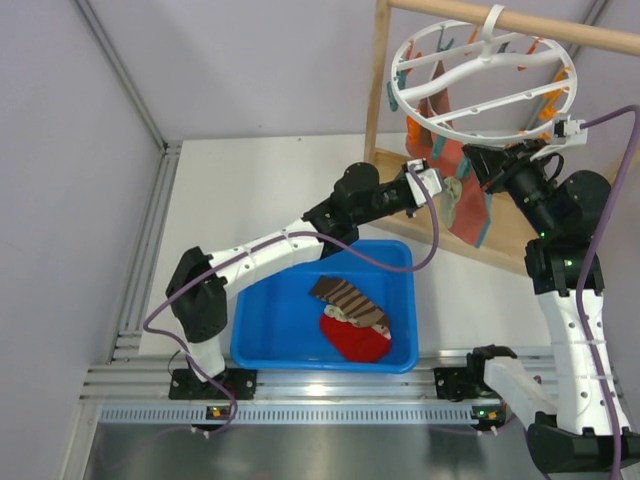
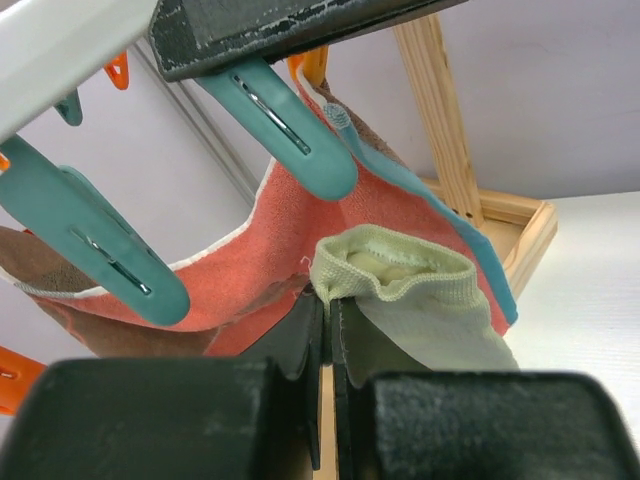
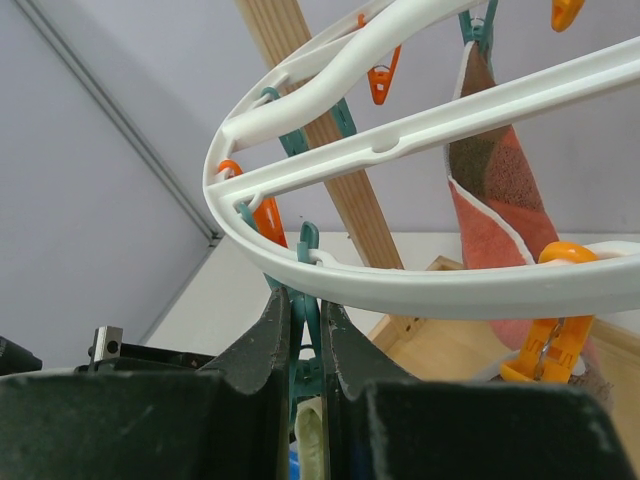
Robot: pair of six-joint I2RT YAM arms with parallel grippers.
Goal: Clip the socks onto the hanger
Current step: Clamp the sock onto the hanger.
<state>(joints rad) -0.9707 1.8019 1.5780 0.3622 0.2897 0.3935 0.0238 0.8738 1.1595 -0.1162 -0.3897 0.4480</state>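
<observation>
Observer: Bin first, nearest the bases. Blue bin (image 1: pixel 270 330) holds brown striped sock (image 1: pixel 350 297) and red sock (image 1: pixel 355 342). There is a pale scrap between them.

Recorder: The second cream one?

Observer: Possibly. Too small to tell.

Recorder: Arms?

Observer: Both reach past the bin to the hanger's near rim. Left gripper (image 2: pixel 327 310) has its fingers pressed together on the cuff edge of cream sock (image 2: pixel 400 275). It holds the sock with the cuff mouth upward, just beneath neighbouring pegs (image 2: pixel 290 120). Right gripper (image 3: pixel 305 315) has its fingers pinched tight on teal peg (image 3: pixel 304 360), which dangles from the ring of hanger (image 3: pixel 420 285). A sliver of cream fabric shows directly below that peg, between the fingers.

Recorder: Clipped?

Observer: Not that I can see. The fingers hide the peg's mouth, so I cannot say whether it gapes. My judgement: sock presented, peg squeezed, bite not yet made.

Recorder: Farther back?

Observer: Salmon cloth (image 2: pixel 250 250) with teal trim hangs from ring pegs, and wooden frame (image 2: pixel 440 120) stands behind it. No cream sock hangs unaided anywhere in view.

Recorder: Tally?

Observer: Neither sock finished. The first is at its peg. The second is yet to be fetched, likely from the bin.
</observation>
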